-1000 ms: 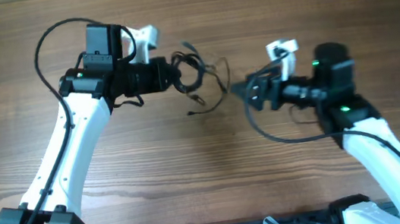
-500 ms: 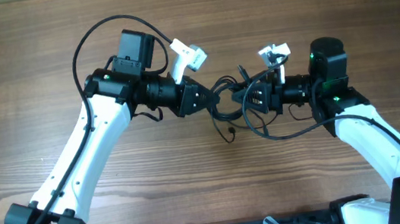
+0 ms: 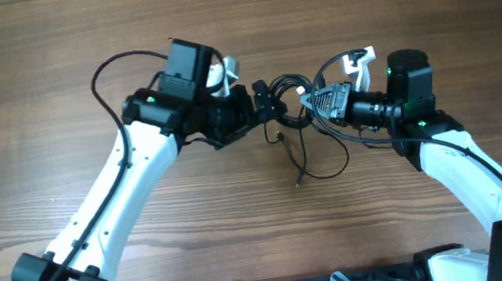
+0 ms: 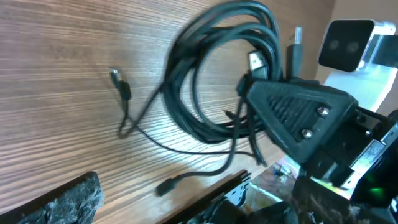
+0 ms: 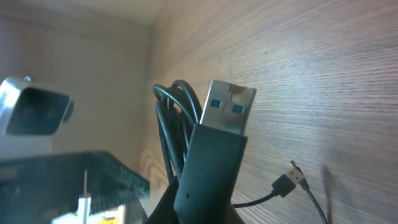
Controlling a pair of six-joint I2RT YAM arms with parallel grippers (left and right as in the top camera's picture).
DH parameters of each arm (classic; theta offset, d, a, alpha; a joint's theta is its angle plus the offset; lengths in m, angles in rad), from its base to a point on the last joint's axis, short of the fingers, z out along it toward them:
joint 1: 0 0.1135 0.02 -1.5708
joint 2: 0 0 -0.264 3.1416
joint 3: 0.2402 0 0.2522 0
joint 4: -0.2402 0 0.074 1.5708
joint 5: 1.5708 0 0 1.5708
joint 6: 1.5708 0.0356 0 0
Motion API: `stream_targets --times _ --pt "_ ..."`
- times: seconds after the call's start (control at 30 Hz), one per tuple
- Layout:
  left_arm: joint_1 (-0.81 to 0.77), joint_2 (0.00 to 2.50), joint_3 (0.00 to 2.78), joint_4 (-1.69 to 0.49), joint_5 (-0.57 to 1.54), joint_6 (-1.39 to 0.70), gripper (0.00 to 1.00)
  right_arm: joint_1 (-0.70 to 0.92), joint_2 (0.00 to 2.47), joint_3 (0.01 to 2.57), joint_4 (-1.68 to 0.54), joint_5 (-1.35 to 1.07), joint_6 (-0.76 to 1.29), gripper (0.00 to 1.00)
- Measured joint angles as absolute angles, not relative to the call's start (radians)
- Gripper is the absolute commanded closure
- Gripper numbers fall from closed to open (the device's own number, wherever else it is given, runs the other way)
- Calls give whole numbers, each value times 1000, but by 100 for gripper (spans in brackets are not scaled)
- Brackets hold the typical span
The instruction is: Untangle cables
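Note:
The cables (image 3: 289, 95) are thin black cords bunched between the two grippers, with loose strands trailing down to a small plug (image 3: 299, 182). My left gripper (image 3: 262, 101) stands open just left of the bunch, with nothing between its fingers. My right gripper (image 3: 312, 105) is shut on the bunch from the right. In the left wrist view the coil (image 4: 217, 68) hangs above the wood, held in the right gripper's fingers. In the right wrist view a black USB plug (image 5: 214, 149) stands up between the jaws of my right gripper (image 5: 199, 211), with coiled cord (image 5: 174, 118) behind.
The wooden table (image 3: 48, 50) is bare beneath the cords. Thicker black arm cables loop above the left arm (image 3: 112, 66). A small loose plug (image 4: 115, 77) and another (image 4: 168, 185) hang above the wood. The white wrist cameras (image 3: 356, 58) sit close together.
My left gripper has opened and let go of the cable bunch. My right gripper has shut on the bunch. The loose strands now hang lower toward the front.

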State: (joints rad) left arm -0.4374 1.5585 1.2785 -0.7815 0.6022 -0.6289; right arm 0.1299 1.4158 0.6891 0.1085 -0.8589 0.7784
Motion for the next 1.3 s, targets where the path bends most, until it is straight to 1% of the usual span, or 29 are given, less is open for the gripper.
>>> stream_targets --times 0.03,0.2,0.3,0.33,0.37,0.4,0.5,0.57,0.63,0.7,0.73,0.77,0.8,0.83,0.87,0.9,0.93,0.97,1.0,1.13,1.2,1.27,1.3 --pt "-462 1559 1279 -770 583 -670 0 130 1416 689 109 -855 791 95" --pt "-590 1559 1279 -762 404 -1011 0 130 1416 689 112 -876 837 96" --pt "-615 1581 1279 -762 282 -1145 0 130 1416 689 112 -934 817 96" --pt "-612 1592 1279 -759 240 -1146 0 130 1416 689 112 -954 801 96" --pt "-604 1598 1279 -752 209 -1118 3 130 1416 689 112 -977 779 96" --pt "-596 1599 1279 -738 194 -1071 10 130 1416 689 112 -996 758 96" --pt "-552 1599 1279 -710 172 -865 10 130 1417 689 129 -1030 716 95" --pt "-547 1601 1279 -691 189 -775 13 130 1417 689 167 -1045 719 95" --pt "-548 1609 1279 -665 234 -718 18 130 1419 689 215 -1056 732 95" --pt "-550 1627 1279 -650 271 -669 18 130 1420 689 234 -1063 754 95" --pt "-550 1633 1279 -649 284 -654 21 130 1420 689 247 -1065 768 96" --pt "-550 1637 1279 -649 296 -633 37 130 1420 689 252 -1066 786 95" --pt "-550 1639 1279 -649 314 -603 63 130 1420 689 252 -1067 803 95" --pt "-550 1640 1279 -649 326 -578 86 130 1420 689 253 -1070 813 95" --pt "-550 1642 1279 -649 332 -565 96 130 1420 689 253 -1071 819 89" --pt "-550 1648 1279 -642 336 -548 96 131 1420 689 251 -1074 820 78" --pt "-550 1650 1279 -639 333 -535 96 135 1422 689 250 -1074 818 49" --pt "-545 1651 1279 -636 326 -527 96 136 1422 689 253 -1073 802 14" --pt "-533 1652 1279 -638 321 -524 96 134 1421 689 254 -1073 788 1" --pt "-410 1651 1279 -642 293 -520 96 134 1422 689 245 -1050 612 0" --pt "-384 1648 1279 -625 316 -519 96 145 1422 689 245 -1017 523 0" --pt "-385 1641 1279 -620 344 -519 96 199 1421 689 260 -958 418 0" --pt "-386 1638 1279 -620 352 -519 96 253 1422 689 263 -873 348 1"
